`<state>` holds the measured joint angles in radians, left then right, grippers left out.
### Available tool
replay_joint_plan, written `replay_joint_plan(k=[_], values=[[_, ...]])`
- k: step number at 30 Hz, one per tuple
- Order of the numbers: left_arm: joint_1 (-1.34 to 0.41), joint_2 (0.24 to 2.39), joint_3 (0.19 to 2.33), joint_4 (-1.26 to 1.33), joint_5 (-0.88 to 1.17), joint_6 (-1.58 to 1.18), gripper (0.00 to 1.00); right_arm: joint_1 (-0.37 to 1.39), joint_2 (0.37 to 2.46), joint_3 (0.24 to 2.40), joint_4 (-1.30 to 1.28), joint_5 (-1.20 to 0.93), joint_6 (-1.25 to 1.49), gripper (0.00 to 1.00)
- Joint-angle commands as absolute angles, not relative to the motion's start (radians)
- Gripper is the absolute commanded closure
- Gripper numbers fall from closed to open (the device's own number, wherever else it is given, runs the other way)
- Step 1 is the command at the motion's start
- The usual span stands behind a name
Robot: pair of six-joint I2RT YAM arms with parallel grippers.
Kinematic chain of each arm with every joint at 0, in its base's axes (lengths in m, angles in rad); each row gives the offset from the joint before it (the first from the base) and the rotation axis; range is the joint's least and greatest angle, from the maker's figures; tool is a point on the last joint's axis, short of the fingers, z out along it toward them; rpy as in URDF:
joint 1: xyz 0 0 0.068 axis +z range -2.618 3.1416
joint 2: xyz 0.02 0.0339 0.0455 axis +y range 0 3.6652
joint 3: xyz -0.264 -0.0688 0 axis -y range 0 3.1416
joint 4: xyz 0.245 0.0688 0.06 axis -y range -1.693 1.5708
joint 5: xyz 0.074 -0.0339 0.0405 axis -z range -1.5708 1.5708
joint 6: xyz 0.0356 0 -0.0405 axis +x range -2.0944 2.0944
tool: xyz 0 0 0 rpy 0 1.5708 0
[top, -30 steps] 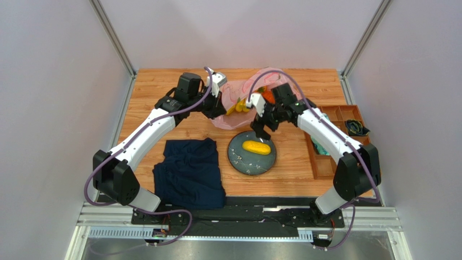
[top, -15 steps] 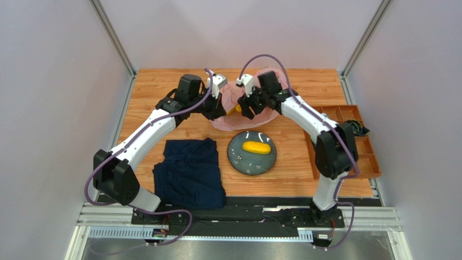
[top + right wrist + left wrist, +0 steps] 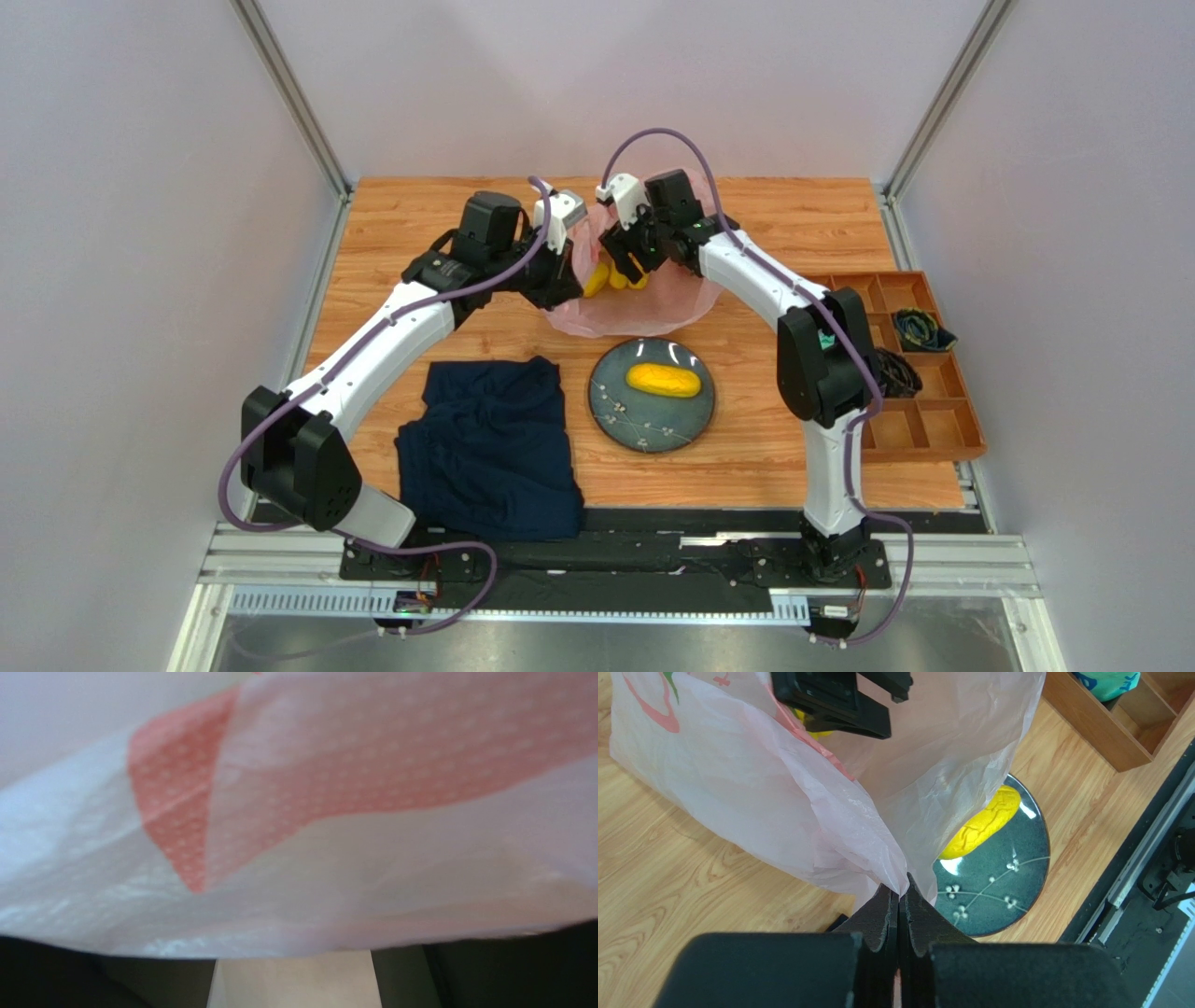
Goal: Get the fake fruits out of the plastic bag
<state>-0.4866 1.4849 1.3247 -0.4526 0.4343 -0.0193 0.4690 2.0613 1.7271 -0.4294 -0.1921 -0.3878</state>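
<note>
Wooden table: plastic bag at far centre, left gripper clamped on its rim, holding mouth up. Right gripper inside mouth over banana bunch, jaw spread unclear. On plate: long yellow piece. Next, likely: grasp bananas, withdraw clear of film.

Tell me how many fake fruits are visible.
2: a long yellow piece on the plate, and yellow bananas in the plastic bag beside the right gripper. More may be hidden inside.

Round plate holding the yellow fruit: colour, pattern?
Dark teal-grey plate, white blossom sprigs; left wrist view.
</note>
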Motion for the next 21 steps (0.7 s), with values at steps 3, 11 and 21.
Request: replay_joint_plan(k=[3, 11, 21], values=[[-0.488, 1.463, 1.341, -0.463, 0.423, -0.002, 1.00, 0.477, 2.145, 1.809, -0.431, -0.213, -0.410, 0.38], [-0.488, 1.476, 1.345, -0.451, 0.434, -0.002, 1.00, 0.489, 2.121, 1.752, -0.450, -0.250, -0.429, 0.42], [-0.488, 1.471, 1.338, -0.448, 0.437, -0.003, 1.00, 0.488, 2.103, 1.767, -0.528, -0.323, -0.502, 0.87]])
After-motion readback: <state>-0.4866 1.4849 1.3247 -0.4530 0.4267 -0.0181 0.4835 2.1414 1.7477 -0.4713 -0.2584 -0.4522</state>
